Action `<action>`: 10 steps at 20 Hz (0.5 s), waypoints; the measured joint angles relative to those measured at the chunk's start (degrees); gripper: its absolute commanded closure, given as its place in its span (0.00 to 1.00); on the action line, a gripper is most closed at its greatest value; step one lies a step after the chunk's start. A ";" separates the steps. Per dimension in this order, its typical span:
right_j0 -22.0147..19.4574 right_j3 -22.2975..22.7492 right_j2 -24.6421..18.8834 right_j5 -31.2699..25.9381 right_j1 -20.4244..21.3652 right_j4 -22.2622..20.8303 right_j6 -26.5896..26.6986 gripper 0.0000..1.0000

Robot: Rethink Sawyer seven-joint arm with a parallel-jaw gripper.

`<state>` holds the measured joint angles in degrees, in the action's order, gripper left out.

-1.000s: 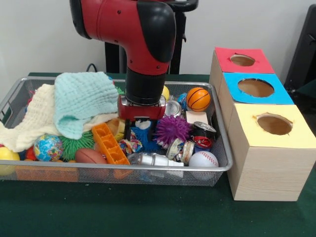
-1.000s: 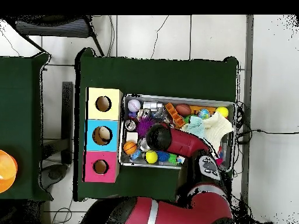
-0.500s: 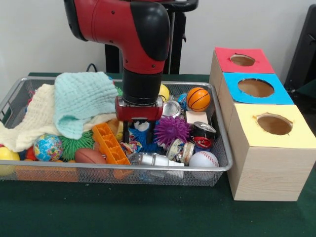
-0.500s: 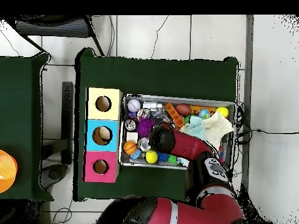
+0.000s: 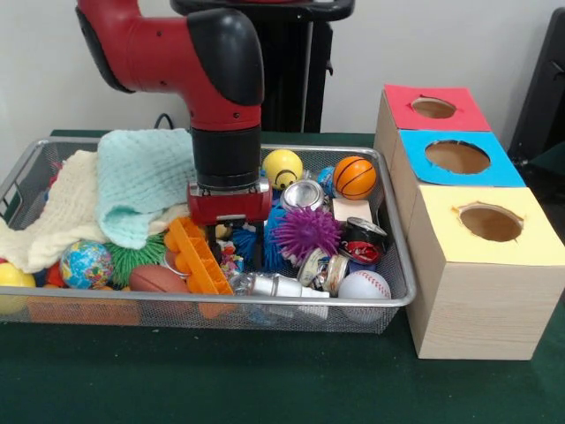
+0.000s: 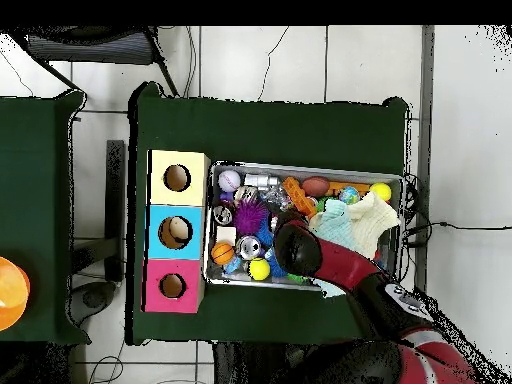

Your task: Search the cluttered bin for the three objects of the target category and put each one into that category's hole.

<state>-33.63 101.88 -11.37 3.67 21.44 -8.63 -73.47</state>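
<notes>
arm (image 5: 221, 97) mid-bin (image 5: 388, 302) (clutter all round)

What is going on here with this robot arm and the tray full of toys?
A red Sawyer arm is reaching down into the wire mesh bin, which is crowded with balls, cans and cloths. Its gripper is low among the clutter, between the orange plastic block and the purple spiky ball; whether it holds anything cannot be seen. Beside the bin stand three wooden boxes: the red-topped box, blue-topped box and yellow-topped box, each with a hole.
</notes>
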 measured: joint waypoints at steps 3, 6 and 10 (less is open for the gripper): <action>-2.64 1.16 -2.13 2.73 -0.52 -2.56 0.00 0.00; -7.36 3.27 -5.63 8.60 -2.07 -7.60 0.00 0.00; -10.29 4.71 -7.52 13.91 -3.77 -10.51 0.00 0.00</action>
<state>-43.92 106.59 -18.89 17.58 17.67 -19.14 -73.47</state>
